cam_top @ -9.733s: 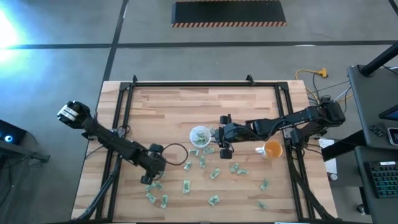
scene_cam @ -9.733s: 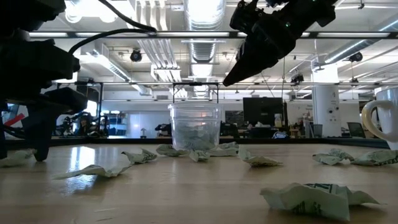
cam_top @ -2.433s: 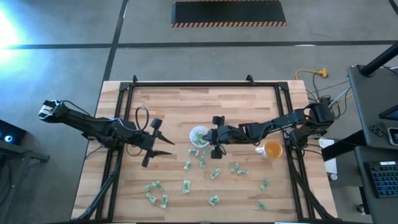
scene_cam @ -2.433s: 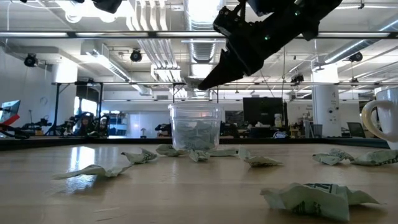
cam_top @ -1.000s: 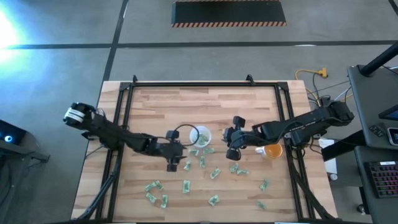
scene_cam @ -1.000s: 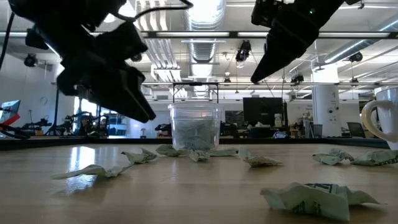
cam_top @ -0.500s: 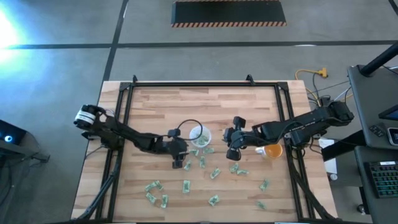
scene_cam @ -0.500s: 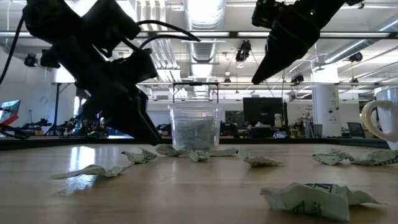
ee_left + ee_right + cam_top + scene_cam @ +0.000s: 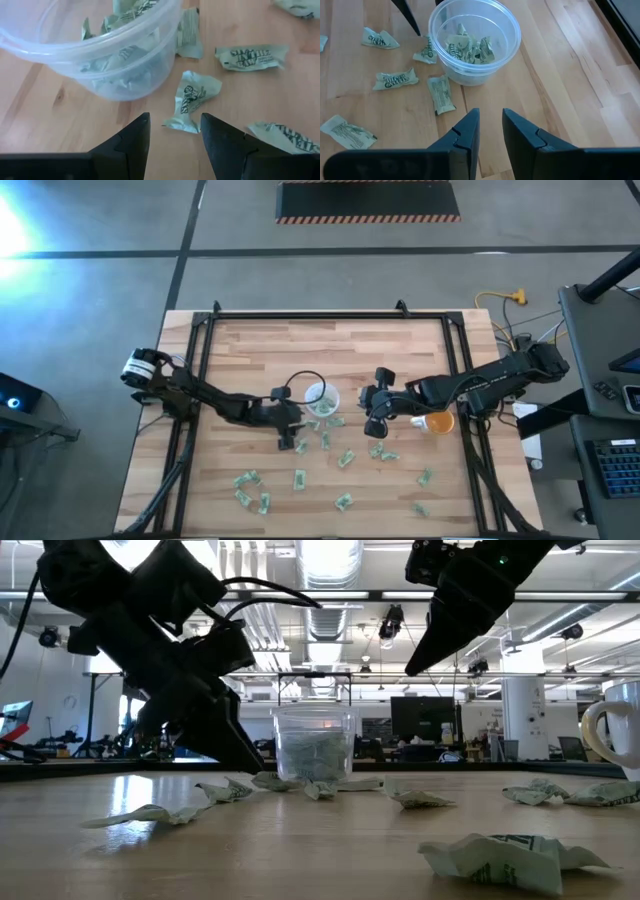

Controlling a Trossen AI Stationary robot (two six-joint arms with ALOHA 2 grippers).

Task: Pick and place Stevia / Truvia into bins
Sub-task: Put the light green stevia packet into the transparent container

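The bin, a translucent white cup [image 9: 321, 398] [image 9: 100, 50] [image 9: 474, 37], stands mid-table with several green-and-white Stevia packets inside. More packets [image 9: 345, 458] lie scattered on the wood toward the near edge. My left gripper [image 9: 289, 442] [image 9: 172, 127] is open and low at the cup's near-left side. A crumpled packet [image 9: 192, 97] lies just ahead of its fingertips. My right gripper [image 9: 372, 426] [image 9: 491, 125] hangs above the table to the right of the cup, its fingers a narrow gap apart with nothing between them.
An orange cup [image 9: 438, 421] stands right of my right gripper. A white mug [image 9: 615, 735] shows at the right edge of the low view. Loose packets [image 9: 250, 485] lie near the near-left, and a black frame [image 9: 300, 315] borders the table.
My left gripper has moved across the table toward the cup, then held still beside it. My right arm has shifted a little.
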